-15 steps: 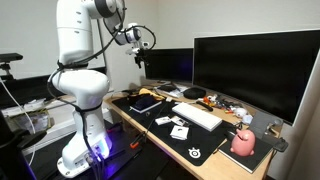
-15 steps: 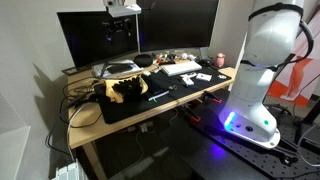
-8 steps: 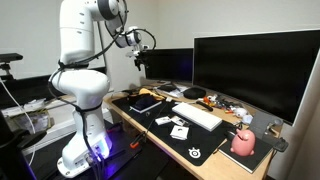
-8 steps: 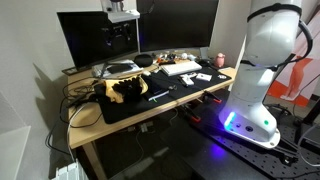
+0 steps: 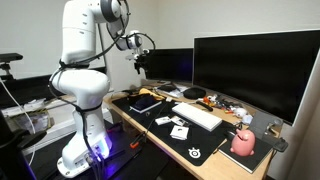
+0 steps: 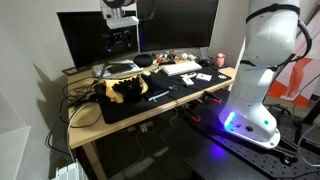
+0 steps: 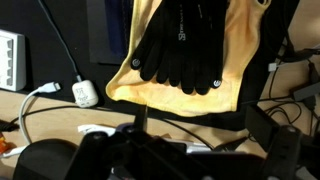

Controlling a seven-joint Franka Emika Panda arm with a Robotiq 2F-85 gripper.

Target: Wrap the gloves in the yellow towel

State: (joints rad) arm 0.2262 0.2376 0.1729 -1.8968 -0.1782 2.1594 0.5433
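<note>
The yellow towel (image 7: pixel 180 97) lies flat on the black desk mat with the black gloves (image 7: pixel 185 45) lying on top of it. In both exterior views the towel (image 6: pixel 122 93) (image 5: pixel 143 91) is near the end of the desk, with the gloves (image 6: pixel 130 86) on it. My gripper (image 7: pixel 200 125) hangs well above the towel and touches nothing. Its two dark fingers are apart and empty. It also shows in both exterior views (image 5: pixel 140 63) (image 6: pixel 121 40), high over the desk in front of a monitor.
Two large monitors (image 5: pixel 250 70) stand along the back of the desk. A white keyboard (image 5: pixel 198 115), a pink object (image 5: pixel 243 143), cards and cables lie on the desk. A white charger (image 7: pixel 84 94) with cable lies beside the towel. A round tan pad (image 6: pixel 86 114) is at the desk's end.
My gripper has come down a little over the towel. The towel and gloves have not moved.
</note>
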